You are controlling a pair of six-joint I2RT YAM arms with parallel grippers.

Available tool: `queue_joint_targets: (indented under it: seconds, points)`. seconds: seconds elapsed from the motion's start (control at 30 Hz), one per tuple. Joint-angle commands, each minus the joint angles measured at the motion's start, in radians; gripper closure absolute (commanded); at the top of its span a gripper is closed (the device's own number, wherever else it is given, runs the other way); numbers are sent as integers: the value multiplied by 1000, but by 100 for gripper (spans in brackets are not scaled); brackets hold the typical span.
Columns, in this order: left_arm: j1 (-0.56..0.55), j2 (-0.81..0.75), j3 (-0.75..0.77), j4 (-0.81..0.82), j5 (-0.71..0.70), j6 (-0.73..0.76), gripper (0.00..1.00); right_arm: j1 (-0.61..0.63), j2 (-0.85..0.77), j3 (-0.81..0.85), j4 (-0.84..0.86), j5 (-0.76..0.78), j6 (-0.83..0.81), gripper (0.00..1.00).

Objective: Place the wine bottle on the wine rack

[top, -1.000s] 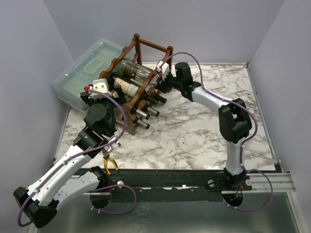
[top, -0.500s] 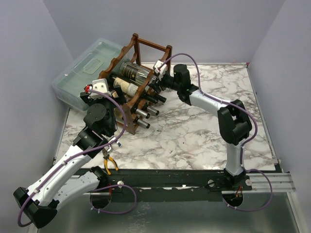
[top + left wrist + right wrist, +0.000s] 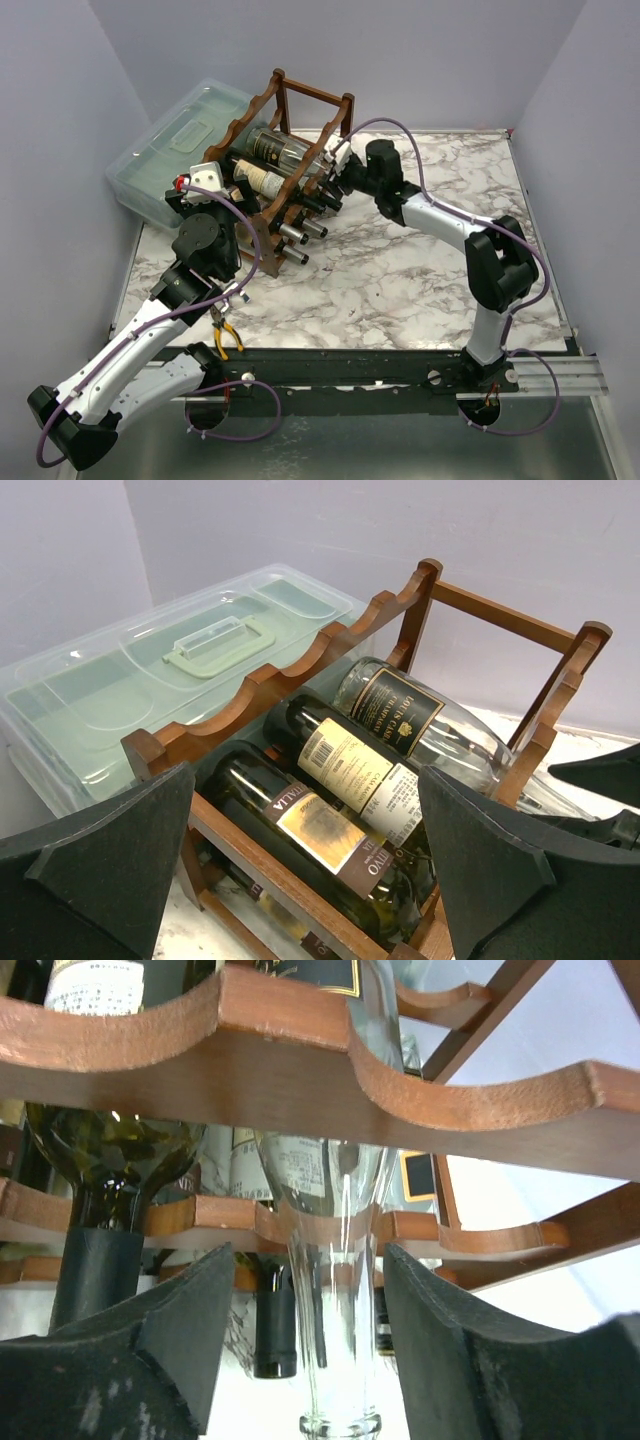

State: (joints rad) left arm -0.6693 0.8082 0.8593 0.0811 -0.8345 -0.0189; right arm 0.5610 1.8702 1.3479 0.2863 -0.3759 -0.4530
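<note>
Judge the clear glass wine bottle (image 3: 283, 150) as already laid on the top tier of the dark reddish-brown wooden wine rack (image 3: 262, 222), body cradled across the scalloped rails, neck poking out through a front scallop toward the right arm. Note the right jaws spread to either side of that neck, a gap visible on both sides in the wrist view, pinching nothing. Close that spread and stay by the neck, without lifting or swinging sideways, to avoid clipping the glass lip or nudging the front rail. Go slowly: smooth glass on a shallow wooden curve, likely to roll or slide at a slight knock. Watch the dark green bottles (image 3: 300, 820) in the nearby cradles, close enough to be bumped. Leave the left jaws, spread wide and holding nothing, hovering at the bottles' base end of the rack, near the translucent lidded plastic box (image 3: 180, 140), ready to steady the frame on the marble-patterned table (image 3: 400, 270) if needed.
</note>
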Motion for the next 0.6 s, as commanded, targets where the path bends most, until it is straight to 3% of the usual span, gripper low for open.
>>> queue_joint_targets:
  seconds: [0.0, 0.33, 0.57]
  points:
    - [4, -3, -13, 14, 17, -15, 6, -4, -17, 40, -150, 49, -102, 39]
    - [4, 6, -13, 13, 17, -16, 6, -23, 48, 145, -282, 42, -162, 49]
    - [5, 11, -14, 12, 16, -16, 6, -26, 97, 208, -371, 68, -199, 47]
